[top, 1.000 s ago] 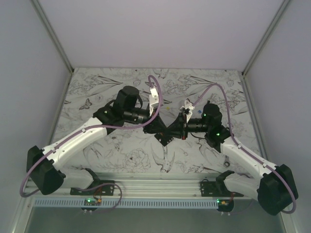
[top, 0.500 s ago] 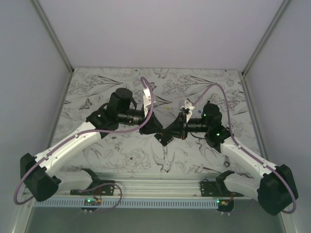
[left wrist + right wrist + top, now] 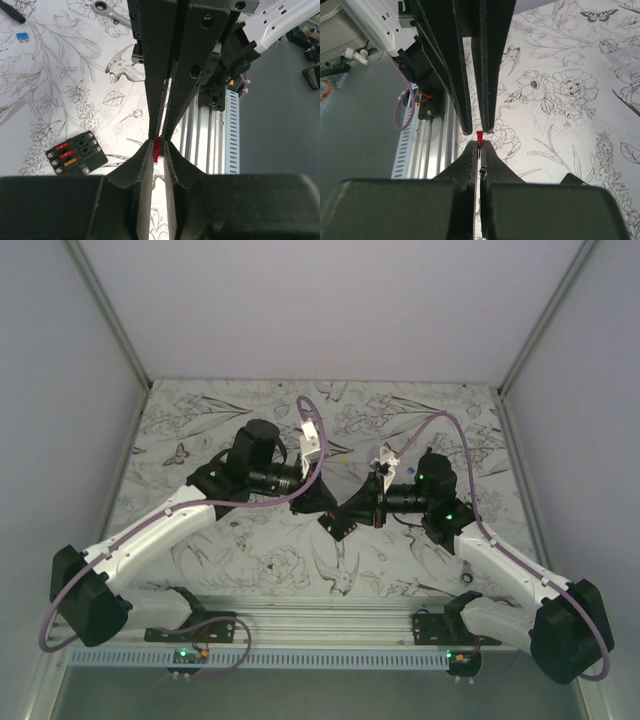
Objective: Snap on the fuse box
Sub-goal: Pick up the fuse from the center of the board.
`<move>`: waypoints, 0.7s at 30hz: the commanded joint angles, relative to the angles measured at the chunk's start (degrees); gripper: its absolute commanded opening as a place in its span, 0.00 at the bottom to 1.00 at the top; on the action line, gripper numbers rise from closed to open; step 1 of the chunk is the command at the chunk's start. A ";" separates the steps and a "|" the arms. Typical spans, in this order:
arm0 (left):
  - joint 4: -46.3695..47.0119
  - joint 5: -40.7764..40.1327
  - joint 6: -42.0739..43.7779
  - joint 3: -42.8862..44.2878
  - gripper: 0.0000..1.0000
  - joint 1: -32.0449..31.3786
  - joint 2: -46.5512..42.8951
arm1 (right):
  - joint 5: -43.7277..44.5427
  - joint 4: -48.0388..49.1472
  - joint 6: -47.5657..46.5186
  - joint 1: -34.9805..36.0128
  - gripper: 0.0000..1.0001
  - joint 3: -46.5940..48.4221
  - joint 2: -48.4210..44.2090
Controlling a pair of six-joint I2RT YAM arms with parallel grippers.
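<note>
Above the middle of the table [image 3: 250, 560], the two grippers are met tip to tip. One red fuse [image 3: 479, 136] is clamped between the closed fingers of the right gripper [image 3: 479, 147]. The jaws of the left gripper [image 3: 157, 143] are held slightly apart around the fuse's free end; contact cannot be made out. One fuse box [image 3: 76, 152] is laid flat on the mat beside the left gripper, apart from both, with red and orange fuses shown on its face. One blue fuse [image 3: 21, 36] and one wrench [image 3: 107, 10] are seen farther off. Room is bounded by three walls [image 3: 60, 390] and by the rail [image 3: 330, 618] at the near edge; bare mat is seen toward the far wall.
</note>
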 commanded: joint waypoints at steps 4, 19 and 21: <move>0.56 -0.78 0.29 -0.15 0.28 -0.04 0.72 | 0.48 2.51 -0.32 0.26 0.00 1.84 -1.13; 0.55 3.89 0.60 0.52 0.18 -0.01 2.04 | -0.03 3.75 0.49 0.26 0.00 1.75 -0.89; 0.54 5.18 0.67 0.78 0.12 -0.12 2.42 | -0.18 4.08 0.71 0.26 0.00 1.68 -0.80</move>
